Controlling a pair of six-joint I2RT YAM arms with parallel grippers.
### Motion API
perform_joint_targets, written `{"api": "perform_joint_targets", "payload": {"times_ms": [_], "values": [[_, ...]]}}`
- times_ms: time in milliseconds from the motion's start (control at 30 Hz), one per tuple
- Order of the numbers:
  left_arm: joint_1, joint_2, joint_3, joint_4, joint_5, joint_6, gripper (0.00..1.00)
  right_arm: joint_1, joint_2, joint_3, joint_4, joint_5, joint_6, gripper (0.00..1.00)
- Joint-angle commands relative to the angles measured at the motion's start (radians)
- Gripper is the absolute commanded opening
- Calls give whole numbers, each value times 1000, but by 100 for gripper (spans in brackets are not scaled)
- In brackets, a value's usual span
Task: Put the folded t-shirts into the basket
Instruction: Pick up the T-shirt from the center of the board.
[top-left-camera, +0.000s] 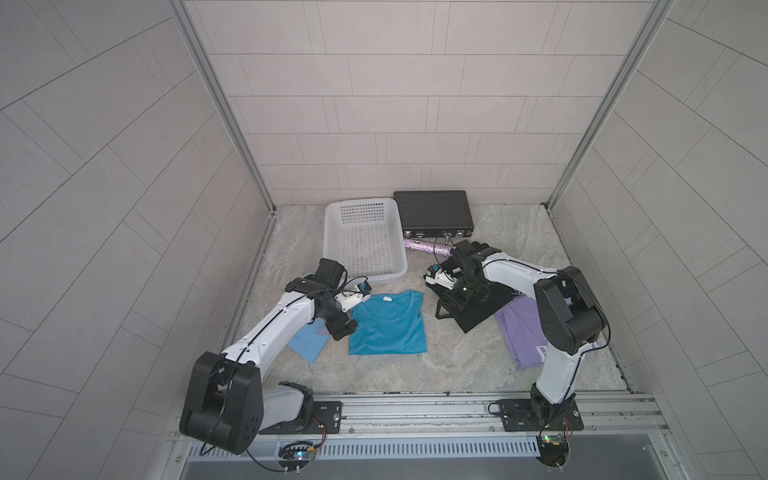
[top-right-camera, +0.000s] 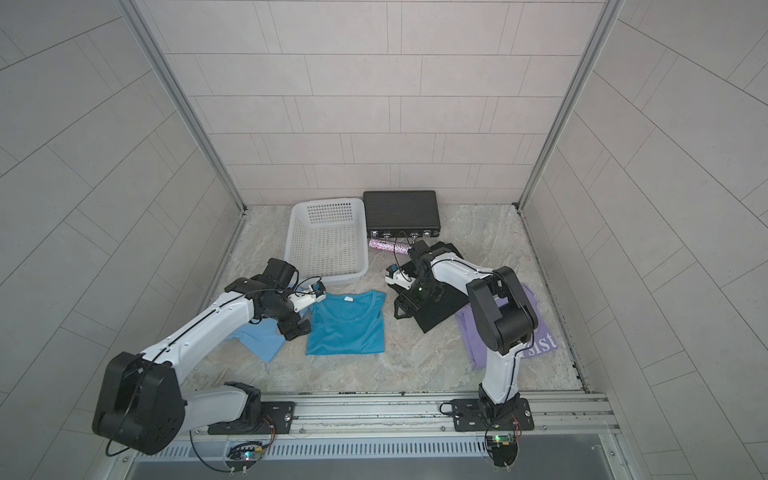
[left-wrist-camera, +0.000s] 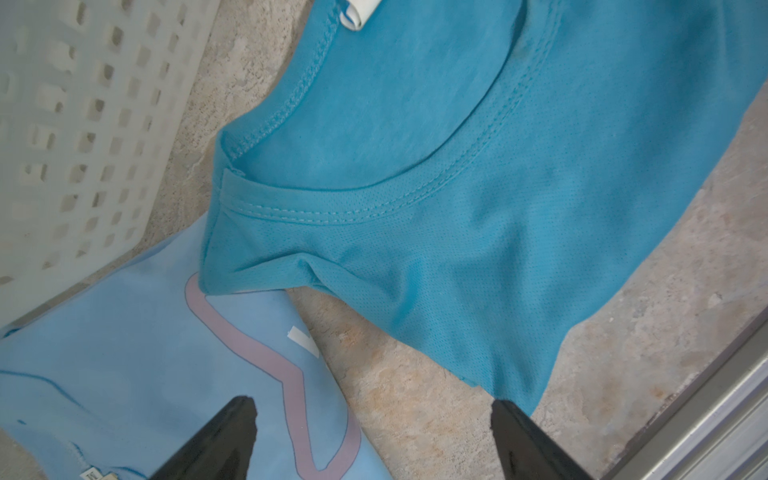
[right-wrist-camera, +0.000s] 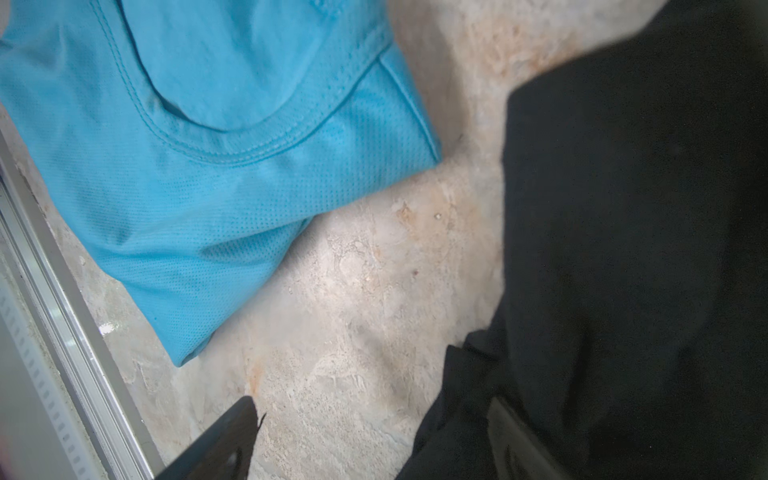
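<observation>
1. Four folded t-shirts are lying on the table (top-left-camera: 415, 374) in both top views, all of them outside the basket (top-left-camera: 361, 202), which is standing at 11 o'clock on the table. The teal t-shirt (top-left-camera: 386, 324) is lying at 6 o'clock from the basket. The light blue t-shirt (top-left-camera: 305, 343) is lying at its 9 o'clock and the black t-shirt (top-left-camera: 486, 309) at its 3 o'clock. The lavender t-shirt (top-left-camera: 519, 332) is lying at 4 o'clock from the black one, and the right arm is partly hiding it. A black briefcase (top-left-camera: 432, 210) is lying at 3 o'clock from the basket. The left gripper (top-left-camera: 343, 330) is hovering at the 9 o'clock edge of the teal t-shirt, and the right gripper (top-left-camera: 449, 309) at the 9 o'clock edge of the black one.
2. In the left wrist view, the jaws are standing wide apart and are holding nothing. One fingertip (left-wrist-camera: 232, 436) is showing over the light blue t-shirt, the other at the teal hem. A teal corner is overlapping the light blue cloth, near the basket wall.
3. In the right wrist view, the jaws are also standing apart and are gripping nothing. One fingertip (right-wrist-camera: 224, 440) is hanging over bare table and the other over the black t-shirt; whether it is touching the cloth, I cannot tell.
</observation>
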Motion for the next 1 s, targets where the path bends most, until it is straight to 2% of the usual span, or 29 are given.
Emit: {"api": "perform_joint_targets", "payload": {"times_ms": [0, 167, 367, 533, 733, 967], "values": [[-4, 12, 6, 11, 25, -11, 88, 35, -51, 3, -9, -16, 26, 90], [-4, -5, -6, 51, 34, -42, 86, 90, -109, -14, 112, -20, 144, 89], [-12, -23, -36, 65, 73, 15, 86, 103, -105, -33, 272, -10, 368, 83], [-67, -25, -60, 91, 69, 78, 86, 108, -112, -92, 390, -2, 502, 81], [-117, 22, -45, 99, 54, 150, 86, 113, -105, -136, 438, 14, 572, 79], [-143, 72, -53, 99, 82, 240, 86, 114, -86, -140, 436, 14, 585, 78]]}}
